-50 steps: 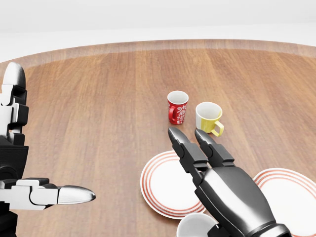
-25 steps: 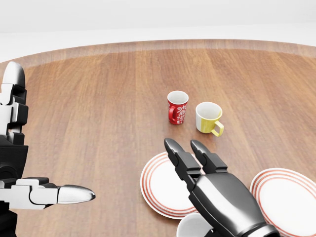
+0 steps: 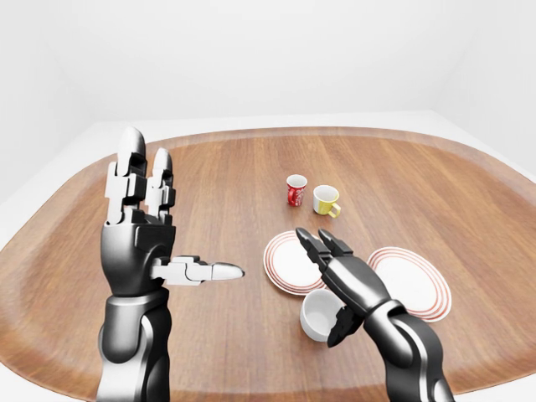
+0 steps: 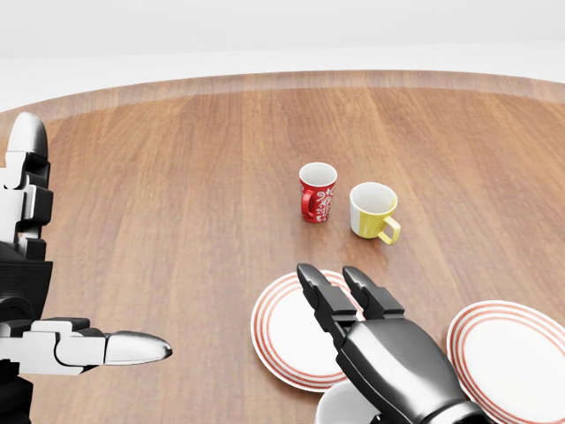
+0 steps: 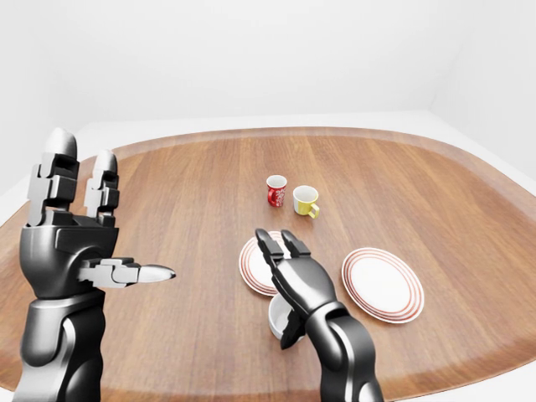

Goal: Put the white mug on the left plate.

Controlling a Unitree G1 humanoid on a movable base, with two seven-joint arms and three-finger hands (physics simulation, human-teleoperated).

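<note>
R hand wide open, fingers flat, thumb hooked beside white mug directly under palm, left plate just past fingertips, L hand raised, open, well apart

Right hand open, fingers extended over the left plate; white mug on bench just below its palm, thumb alongside. Left hand raised, open.

A broad wooden counter with rounded corners fills the room. Plain white walls and a pale floor surround it under even light.
</note>
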